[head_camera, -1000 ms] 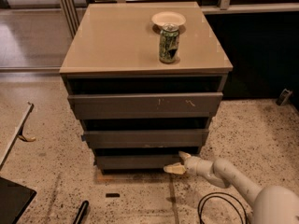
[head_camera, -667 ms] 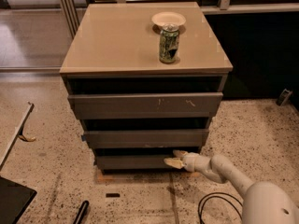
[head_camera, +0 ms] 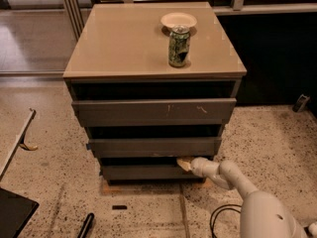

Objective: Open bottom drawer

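A white robot arm (head_camera: 237, 182) is seen entering from the lower right corner of the view. It is stretched low over the speckled floor (head_camera: 277, 143) and is angled up and to the left towards a three-drawer cabinet (head_camera: 124, 48). The gripper (head_camera: 184, 163) is held at the end of the arm, with its tan tip set at the upper edge of the bottom drawer (head_camera: 141, 173), right of the middle of that edge. Whether the gripper is open or closed cannot be told from this view.

The bottom drawer is found at the foot of the cabinet, just above the floor. Its plain dark grey-brown front is turned towards the camera, and its long axis is laid level from left to right. A dark gap is seen above it, beneath the middle drawer (head_camera: 153, 147).

The top drawer (head_camera: 153, 112) is marked with white scratches. On the beige cabinet top, a green can (head_camera: 179, 46) is stood upright, and a white bowl (head_camera: 178, 20) is placed just behind it. A black cable (head_camera: 218, 217) is looped on the floor beside the arm.
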{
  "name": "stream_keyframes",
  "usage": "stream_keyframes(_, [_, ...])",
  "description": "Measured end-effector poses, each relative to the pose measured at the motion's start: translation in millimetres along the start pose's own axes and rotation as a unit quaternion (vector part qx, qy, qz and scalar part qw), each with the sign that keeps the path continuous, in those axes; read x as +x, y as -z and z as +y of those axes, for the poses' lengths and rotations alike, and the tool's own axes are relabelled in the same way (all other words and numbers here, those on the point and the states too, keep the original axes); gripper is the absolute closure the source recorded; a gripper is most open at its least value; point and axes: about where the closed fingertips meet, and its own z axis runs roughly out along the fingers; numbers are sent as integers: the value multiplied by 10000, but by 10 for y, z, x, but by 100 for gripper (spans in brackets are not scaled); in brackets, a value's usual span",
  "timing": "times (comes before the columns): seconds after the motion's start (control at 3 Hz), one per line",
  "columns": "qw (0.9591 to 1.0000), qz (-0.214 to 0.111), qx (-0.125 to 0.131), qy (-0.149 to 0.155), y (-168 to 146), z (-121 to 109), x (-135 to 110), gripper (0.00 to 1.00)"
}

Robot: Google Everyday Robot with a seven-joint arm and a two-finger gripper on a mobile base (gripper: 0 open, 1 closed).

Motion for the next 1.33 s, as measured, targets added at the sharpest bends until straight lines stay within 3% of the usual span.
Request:
stream_keyframes(0.33, [9991,-217,268,-248,-102,-191,23,100])
stream_keyframes(0.67, [9962,-360,664,-430,-147,-354,71,100])
stream_keyframes(1.33, [9860,-82,1602,-444,-96,-464,132,100])
